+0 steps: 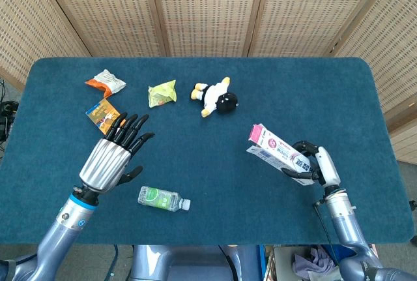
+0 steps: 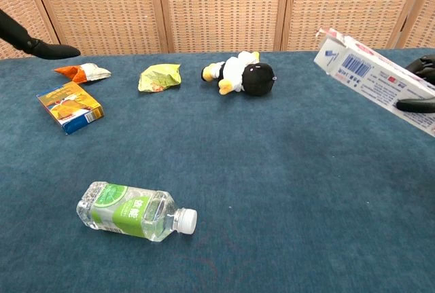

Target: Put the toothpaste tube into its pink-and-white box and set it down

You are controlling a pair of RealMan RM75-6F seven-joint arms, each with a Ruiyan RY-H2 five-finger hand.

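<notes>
The pink-and-white toothpaste box [image 1: 276, 151] is held above the table at the right, tilted with its pink end toward the middle. My right hand [image 1: 314, 165] grips its near end. In the chest view the box [image 2: 377, 79] enters from the right edge, and only dark fingertips [image 2: 416, 105] of that hand show. The tube itself is not visible; I cannot tell whether it is inside. My left hand [image 1: 115, 153] hovers over the left side with fingers spread and nothing in it.
A small water bottle [image 1: 163, 199] lies near the front edge. Behind my left hand lie an orange-blue carton [image 1: 103, 115], an orange-white packet [image 1: 105, 82] and a green packet [image 1: 162, 92]. A black-and-white plush toy [image 1: 215, 98] rests at mid-back.
</notes>
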